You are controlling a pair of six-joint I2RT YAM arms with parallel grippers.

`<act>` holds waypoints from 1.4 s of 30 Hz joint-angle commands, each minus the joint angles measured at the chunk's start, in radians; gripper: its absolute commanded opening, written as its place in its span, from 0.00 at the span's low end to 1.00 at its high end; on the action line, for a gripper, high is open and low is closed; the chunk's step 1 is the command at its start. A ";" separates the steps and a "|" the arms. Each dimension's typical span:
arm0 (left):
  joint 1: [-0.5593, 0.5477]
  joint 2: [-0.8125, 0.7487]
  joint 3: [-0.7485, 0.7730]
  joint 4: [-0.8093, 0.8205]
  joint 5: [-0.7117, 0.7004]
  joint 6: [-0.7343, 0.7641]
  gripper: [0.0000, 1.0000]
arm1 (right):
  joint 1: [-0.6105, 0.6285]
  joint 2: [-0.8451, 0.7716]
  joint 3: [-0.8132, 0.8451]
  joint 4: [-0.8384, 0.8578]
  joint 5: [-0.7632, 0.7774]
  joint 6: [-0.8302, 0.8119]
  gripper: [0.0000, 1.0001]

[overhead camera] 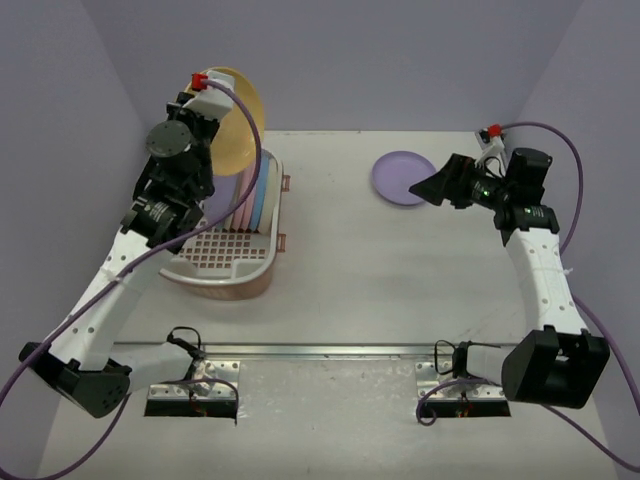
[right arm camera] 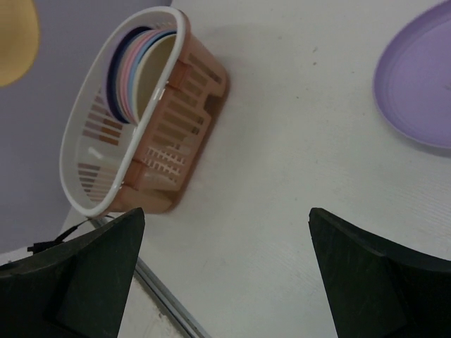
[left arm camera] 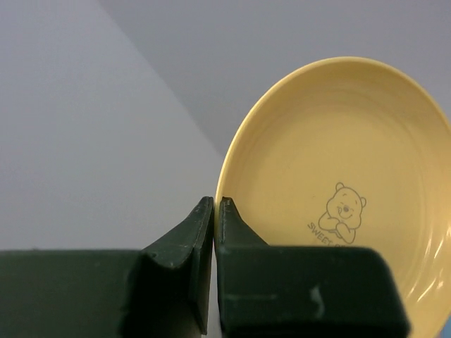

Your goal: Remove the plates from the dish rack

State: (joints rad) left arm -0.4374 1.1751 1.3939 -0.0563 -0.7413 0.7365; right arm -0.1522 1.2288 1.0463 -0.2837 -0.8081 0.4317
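Observation:
A yellow plate [overhead camera: 240, 118] with a bear print [left arm camera: 338, 176] hangs upright above the dish rack [overhead camera: 225, 283]. My left gripper [overhead camera: 213, 108] [left arm camera: 215, 201] is shut on its left rim. Pink, blue and cream plates [overhead camera: 255, 195] [right arm camera: 137, 70] stand on edge in the rack's far end [right arm camera: 176, 134]. A lavender plate [overhead camera: 402, 177] [right arm camera: 423, 84] lies flat on the table at the back right. Just right of it my right gripper [overhead camera: 428, 188] [right arm camera: 225, 211] hovers open, nothing between its fingers. The yellow plate [right arm camera: 15, 32] also shows in the right wrist view's top left corner.
A metal rail [overhead camera: 320, 351] runs across the table near the arm bases. Purple walls [overhead camera: 60, 120] close in the left, back and right sides. Bare tabletop [overhead camera: 350, 270] lies between the rack and the right arm.

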 commanded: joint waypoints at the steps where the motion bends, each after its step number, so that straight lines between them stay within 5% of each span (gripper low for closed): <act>1: -0.006 -0.068 0.058 -0.346 0.326 -0.309 0.00 | 0.030 -0.068 0.001 0.152 -0.145 0.062 0.99; 8: -0.005 -0.081 0.017 -0.481 0.719 -0.482 0.00 | 0.244 -0.086 0.025 0.198 -0.081 0.064 0.97; 16: -0.004 -0.032 0.003 -0.520 0.887 -0.518 0.00 | 0.336 0.028 0.071 0.228 -0.014 0.140 0.79; 24: -0.005 0.002 0.004 -0.516 0.939 -0.543 0.00 | 0.528 0.153 0.181 0.073 0.147 -0.057 0.69; 32: -0.006 0.022 0.010 -0.514 0.944 -0.540 0.00 | 0.573 0.232 0.241 0.003 0.260 -0.107 0.21; 33: -0.006 0.023 0.008 -0.509 0.934 -0.543 0.00 | 0.573 0.238 0.248 -0.010 0.288 -0.116 0.07; 35: -0.006 0.028 0.006 -0.500 0.897 -0.550 0.12 | 0.572 0.241 0.252 -0.020 0.330 -0.119 0.00; 36: -0.006 0.030 0.002 -0.498 0.867 -0.554 0.39 | 0.570 0.239 0.253 -0.026 0.353 -0.122 0.00; 39: -0.001 0.036 -0.005 -0.473 0.680 -0.598 0.99 | 0.540 0.243 0.261 -0.047 0.393 -0.122 0.00; 42: 0.070 0.066 0.050 -0.503 0.629 -0.669 1.00 | 0.428 0.290 0.296 -0.080 0.400 -0.099 0.00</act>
State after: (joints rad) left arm -0.4282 1.2142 1.3898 -0.5967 0.0438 0.1633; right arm 0.3947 1.4790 1.2567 -0.3512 -0.4684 0.3284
